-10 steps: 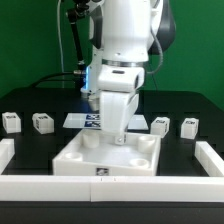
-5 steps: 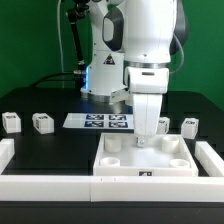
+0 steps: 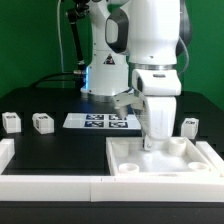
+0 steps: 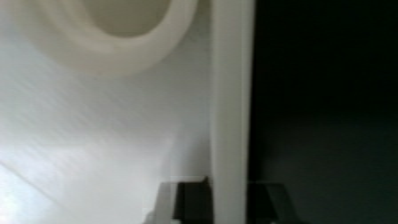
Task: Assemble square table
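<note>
The square table's white slab [image 3: 160,168] lies hollow face up on the black worktop, at the exterior view's right, against the low front wall. My gripper [image 3: 152,143] is shut on the slab's far rim. In the wrist view the rim [image 4: 231,100] runs between my two dark fingers [image 4: 189,204], with a round socket [image 4: 121,24] in the slab's face beside it. Two small white legs [image 3: 11,121] [image 3: 42,122] stand at the left and one leg [image 3: 190,125] at the right. A fourth leg is hidden behind the arm.
The marker board [image 3: 100,121] lies behind the slab, mid-table. A low white wall [image 3: 50,185] edges the worktop along the front and both sides. The arm's base stands at the back. The right side wall is close to the slab's right edge.
My gripper has dragged the slab steadily toward the exterior view's right, from the middle of the front wall to the right corner. The legs have not moved.
</note>
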Tool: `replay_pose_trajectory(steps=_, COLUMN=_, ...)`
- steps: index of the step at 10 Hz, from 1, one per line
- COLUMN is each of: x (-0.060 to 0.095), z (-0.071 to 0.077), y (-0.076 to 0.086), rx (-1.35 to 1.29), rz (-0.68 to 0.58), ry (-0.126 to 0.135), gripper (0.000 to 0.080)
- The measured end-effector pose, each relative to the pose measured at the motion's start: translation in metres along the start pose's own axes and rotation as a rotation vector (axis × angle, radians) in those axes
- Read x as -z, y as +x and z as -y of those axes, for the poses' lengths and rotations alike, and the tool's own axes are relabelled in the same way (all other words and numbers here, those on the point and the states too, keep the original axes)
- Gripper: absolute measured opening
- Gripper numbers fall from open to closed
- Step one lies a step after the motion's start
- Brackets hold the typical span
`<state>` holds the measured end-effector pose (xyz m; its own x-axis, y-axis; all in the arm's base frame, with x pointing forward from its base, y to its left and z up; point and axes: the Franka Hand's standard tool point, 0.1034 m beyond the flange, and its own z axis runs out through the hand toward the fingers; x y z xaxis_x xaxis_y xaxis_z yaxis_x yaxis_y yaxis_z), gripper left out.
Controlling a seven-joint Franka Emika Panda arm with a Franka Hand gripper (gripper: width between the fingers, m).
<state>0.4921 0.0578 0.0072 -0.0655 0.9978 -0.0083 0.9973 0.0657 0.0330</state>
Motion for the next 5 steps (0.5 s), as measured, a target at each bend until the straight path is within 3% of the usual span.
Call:
replay_pose_trajectory(steps=2, x=-0.0001, z=-0.0032, y=0.0106, rx=-0.032, rz=0.001, ry=0.020, gripper=0.0051)
replay_pose_trajectory(steps=5, x=-0.0011, z=-0.0034, y=0.0104, rx=-0.093, rz=0.019, ry=0.037, gripper=0.0054)
